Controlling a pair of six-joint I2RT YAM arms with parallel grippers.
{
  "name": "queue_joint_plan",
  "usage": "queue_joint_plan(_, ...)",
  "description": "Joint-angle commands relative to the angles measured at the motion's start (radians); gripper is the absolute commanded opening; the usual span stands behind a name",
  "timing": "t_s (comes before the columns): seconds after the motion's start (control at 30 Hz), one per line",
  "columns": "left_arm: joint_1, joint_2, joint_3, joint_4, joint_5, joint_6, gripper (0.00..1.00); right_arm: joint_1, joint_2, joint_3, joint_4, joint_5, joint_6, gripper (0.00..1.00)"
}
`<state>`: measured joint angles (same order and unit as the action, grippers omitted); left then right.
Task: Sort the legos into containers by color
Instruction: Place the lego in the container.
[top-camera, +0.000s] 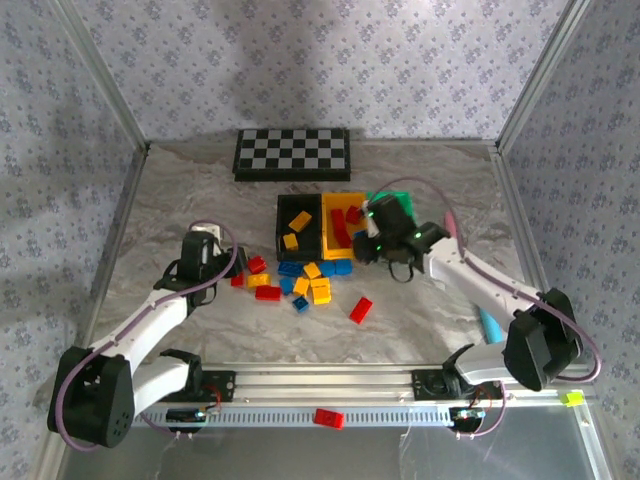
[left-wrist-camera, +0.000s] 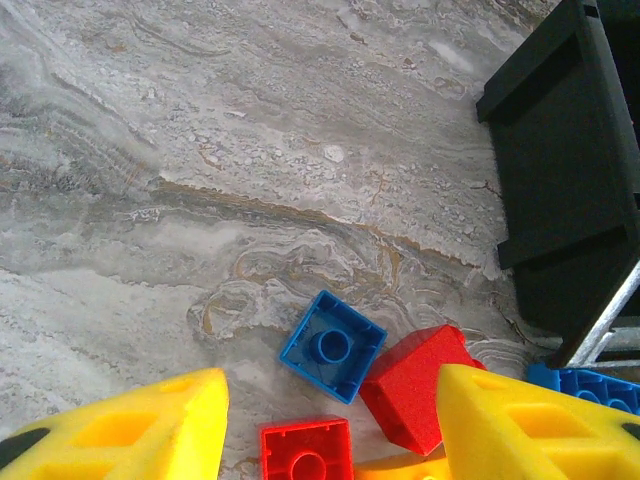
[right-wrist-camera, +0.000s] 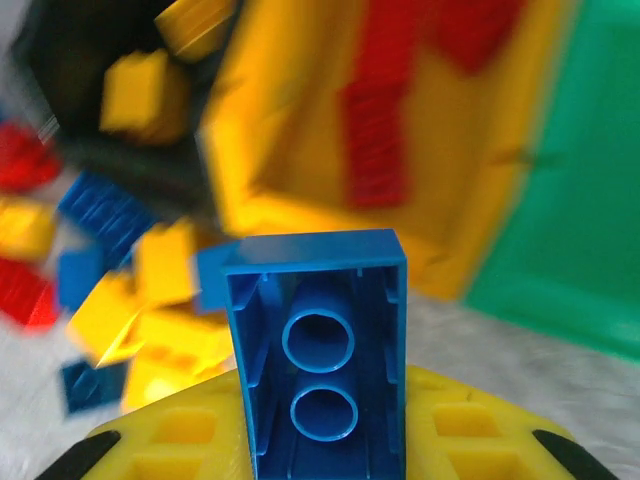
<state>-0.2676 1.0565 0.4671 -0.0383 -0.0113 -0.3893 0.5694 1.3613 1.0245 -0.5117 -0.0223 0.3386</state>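
- The right arm rises from its base at the near right corner. Its forearm slants up and left across the tabletop, and the wrist tips down over the bins.
- The right hand is clamped on a blue brick. A yellow finger presses on either side of the brick, whose hollow underside, with its two round tubes, faces the wrist camera.
- In the overhead view this hand hangs above the near right part of the yellow bin, close to the green bin.
- Red bricks lie in the yellow bin, and yellow bricks lie in the black bin.
- The left arm runs from the near left corner up and right, elbow low, with the wrist bent down at the left edge of the pile of legos.
- The left hand has its fingers spread apart and grips nothing. It is well above the tabletop, with a small blue brick and two red bricks lying between and ahead of the fingers.
- One loose red brick lies apart, to the near right of the pile.
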Motion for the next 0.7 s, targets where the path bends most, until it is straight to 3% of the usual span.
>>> queue_joint_plan(0.0, 0.002, 0.017, 0.011, 0.034, 0.024, 0.006, 0.57, -0.131, 0.023, -0.03, 0.026, -0.014, 0.073, 0.31)
queue_joint_plan(0.13, 0.002, 0.023, 0.015, 0.03, 0.033, 0.007, 0.57, -0.227, 0.129, 0.013, 0.043, -0.036, 0.058, 0.31)
queue_joint_plan(0.47, 0.002, 0.028, 0.011, 0.037, 0.051, 0.007, 0.57, -0.269, 0.332, 0.142, 0.024, 0.003, 0.027, 0.33)
queue_joint_plan(0.53, 0.001, 0.03, 0.011, 0.036, 0.056, 0.009, 0.57, -0.269, 0.359, 0.159, 0.015, 0.013, 0.025, 0.39)
queue_joint_plan(0.6, 0.0, 0.03, 0.011, 0.038, 0.056, 0.008, 0.57, -0.26, 0.369, 0.202, 0.001, 0.047, 0.028, 0.56)
queue_joint_plan(0.67, -0.004, 0.033, 0.011, 0.043, 0.061, 0.01, 0.57, -0.239, 0.343, 0.188, 0.007, 0.054, 0.023, 0.59)
